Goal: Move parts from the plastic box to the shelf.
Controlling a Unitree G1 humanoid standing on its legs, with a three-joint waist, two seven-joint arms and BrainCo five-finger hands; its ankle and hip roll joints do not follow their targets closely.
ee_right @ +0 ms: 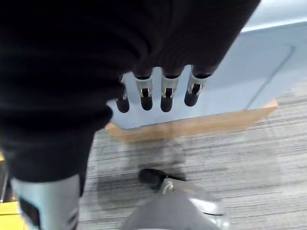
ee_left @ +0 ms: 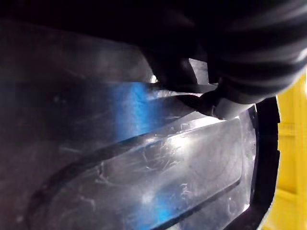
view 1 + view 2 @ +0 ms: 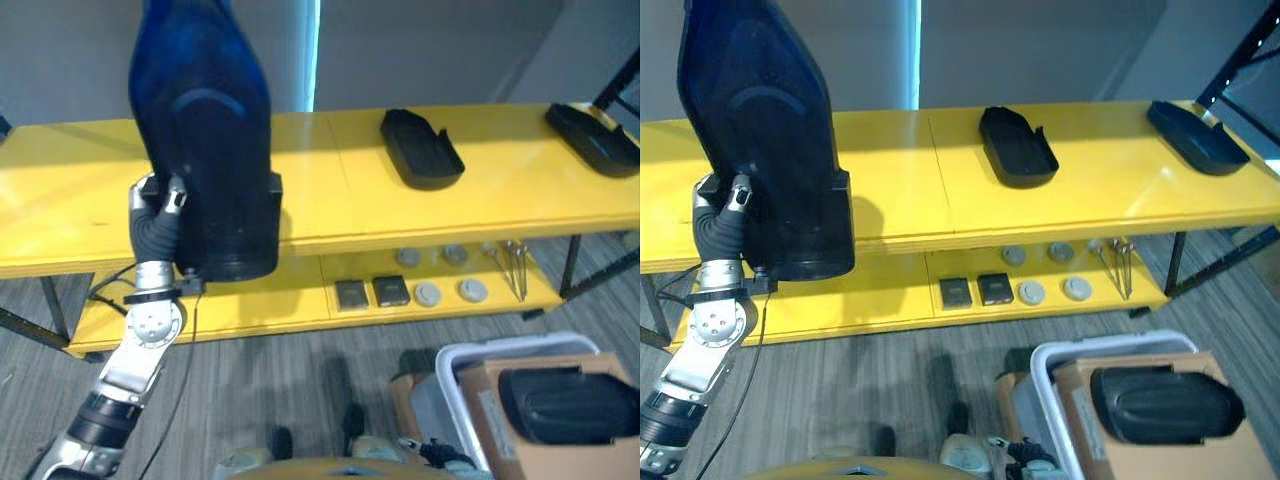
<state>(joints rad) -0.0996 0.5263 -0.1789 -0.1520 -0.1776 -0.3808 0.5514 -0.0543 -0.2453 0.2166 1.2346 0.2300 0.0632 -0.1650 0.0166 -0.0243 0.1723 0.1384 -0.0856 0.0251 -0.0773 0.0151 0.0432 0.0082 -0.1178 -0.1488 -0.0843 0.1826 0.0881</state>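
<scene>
Nearest, a white plastic box (image 3: 450, 365) at lower right holds a cardboard box (image 3: 560, 455) with one black moulded part (image 3: 570, 405) on top. Left hand (image 3: 160, 205) grips a large glossy black plastic part (image 3: 205, 150), upright over the yellow shelf (image 3: 330, 200) front edge. Two more black parts (image 3: 420, 148) lie on the shelf top, open room between. Right hand (image 1: 158, 91) hangs with straight fingers, holding nothing.

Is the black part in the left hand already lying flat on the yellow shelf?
No, the left hand holds the black part upright above the yellow shelf.
</scene>
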